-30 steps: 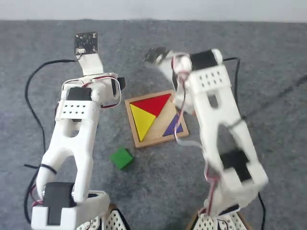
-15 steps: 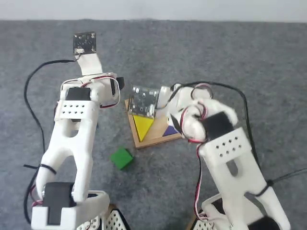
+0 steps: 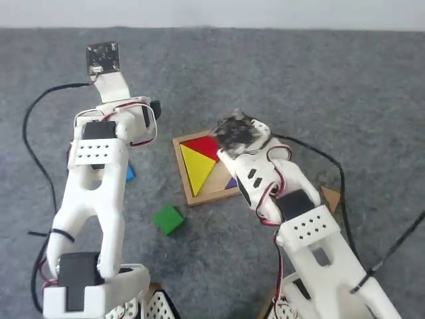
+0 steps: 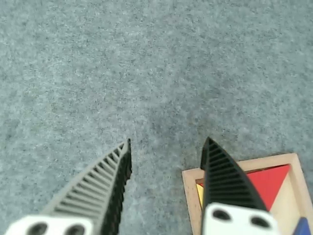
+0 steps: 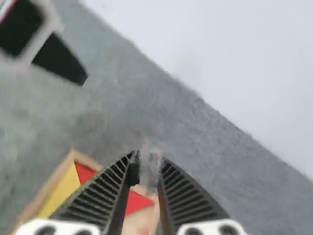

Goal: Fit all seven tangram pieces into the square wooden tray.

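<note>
- The left arm [image 3: 93, 199] and the right arm [image 3: 312, 246] wear white plastic shells with grids of small round holes.
- Black motor blocks [image 3: 81, 272] sit at the joints.
- Thin red and white wires [image 3: 271, 194] loop there.
- A black cable [image 3: 28, 126] trails off.
- The left gripper [image 4: 168, 142] has black, ribbed, pointed fingers [image 4: 110, 176].

One wooden tray [image 3: 180, 163] holds three pieces: red triangle [image 3: 206, 146], yellow triangle [image 3: 194, 166], purple piece [image 3: 231, 181]. Three more lie outside it: green block [image 3: 167, 219], blue piece [image 3: 130, 173], tan triangle [image 3: 330, 197].
</note>
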Motion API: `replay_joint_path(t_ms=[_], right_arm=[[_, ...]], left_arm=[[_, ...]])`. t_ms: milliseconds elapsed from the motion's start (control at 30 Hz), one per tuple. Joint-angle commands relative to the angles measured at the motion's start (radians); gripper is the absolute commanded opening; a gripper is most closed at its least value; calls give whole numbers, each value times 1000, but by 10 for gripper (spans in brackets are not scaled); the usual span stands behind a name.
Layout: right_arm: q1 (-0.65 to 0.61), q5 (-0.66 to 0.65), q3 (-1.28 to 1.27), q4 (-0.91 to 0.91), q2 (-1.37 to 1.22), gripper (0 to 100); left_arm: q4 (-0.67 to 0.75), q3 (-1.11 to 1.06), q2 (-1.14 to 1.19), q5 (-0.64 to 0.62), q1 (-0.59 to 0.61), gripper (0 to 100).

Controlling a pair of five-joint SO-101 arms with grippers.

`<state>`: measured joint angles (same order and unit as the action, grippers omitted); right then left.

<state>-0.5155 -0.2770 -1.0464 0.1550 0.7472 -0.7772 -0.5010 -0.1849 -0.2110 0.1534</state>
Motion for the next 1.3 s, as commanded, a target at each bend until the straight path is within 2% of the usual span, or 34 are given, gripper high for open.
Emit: replay_joint_path(t_ms=[0, 100, 233, 367, 433, 567, 633, 733, 833, 933, 1167, 1267], right_arm=[[42, 166, -32, -257, 45, 20], [56, 176, -40, -354, 36, 19], [65, 176, -37, -312, 56, 20], [163, 175, -37, -282, 145, 24], [222, 173, -34, -159, 194, 50], [282, 120, 43, 283, 226, 150], [297, 175, 75, 447, 226, 155], [298, 345, 91, 596, 214, 159], [289, 531, 106, 648, 140, 178], [295, 661, 160, 697, -8, 253], [340, 792, 436, 854, -467, 277], [358, 825, 631, 975, -648, 242]], left_arm=[[20, 10, -9, 8, 5, 221], [20, 8, -9, 8, 5, 221], [25, -1, -9, 8, 2, 221], [31, -4, -9, 8, -6, 221], [31, -4, -9, 8, -6, 221], [31, -4, -9, 8, -6, 221], [31, -4, -9, 8, -8, 221], [31, -4, -9, 8, -8, 221], [29, -4, -9, 8, -8, 221], [28, -4, -9, 8, -8, 221], [26, -4, -9, 8, -8, 221], [26, -4, -9, 8, -8, 221]])
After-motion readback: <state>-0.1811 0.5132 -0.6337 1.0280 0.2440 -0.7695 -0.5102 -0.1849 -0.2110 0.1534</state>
